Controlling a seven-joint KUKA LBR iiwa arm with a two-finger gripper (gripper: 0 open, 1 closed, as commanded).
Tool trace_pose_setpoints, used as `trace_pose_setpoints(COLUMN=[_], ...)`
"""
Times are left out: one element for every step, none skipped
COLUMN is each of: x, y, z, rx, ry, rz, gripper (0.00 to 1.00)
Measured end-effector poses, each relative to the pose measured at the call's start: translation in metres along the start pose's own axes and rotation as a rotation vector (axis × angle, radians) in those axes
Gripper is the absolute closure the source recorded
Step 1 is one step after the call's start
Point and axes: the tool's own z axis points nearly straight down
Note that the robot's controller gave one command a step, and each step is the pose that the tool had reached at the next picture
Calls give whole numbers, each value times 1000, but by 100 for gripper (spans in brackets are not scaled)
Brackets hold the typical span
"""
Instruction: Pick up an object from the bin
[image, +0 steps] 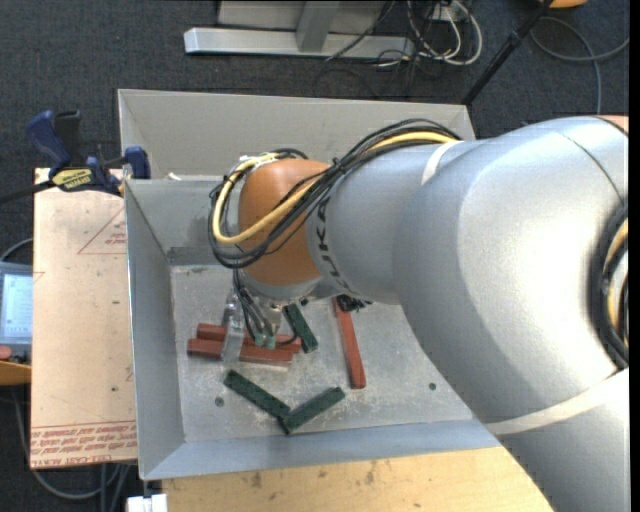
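Two red-brown bars (205, 348) lie directly under the pincer (248, 338); its opening cannot be told.

Silver arm (480, 260), orange wrist cover (280, 225), black cables (395, 133)

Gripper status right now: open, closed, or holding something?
Gripper: cannot be told; it is down over the reddish-brown rectangular bars at the left of the grey metal bin.

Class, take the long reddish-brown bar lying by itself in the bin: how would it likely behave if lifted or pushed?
The long reddish-brown bar looks straight and flat-faced, so probably stiff, sliding rather than rolling. Slim and flat on the grey metal bin's floor, it may pivot if pushed near one end.
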Motion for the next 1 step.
trace_pose_setpoints(x=[-2], y=[1], z=[-59], rx=[-1], ry=[-3], rz=[-3], gripper=[100])
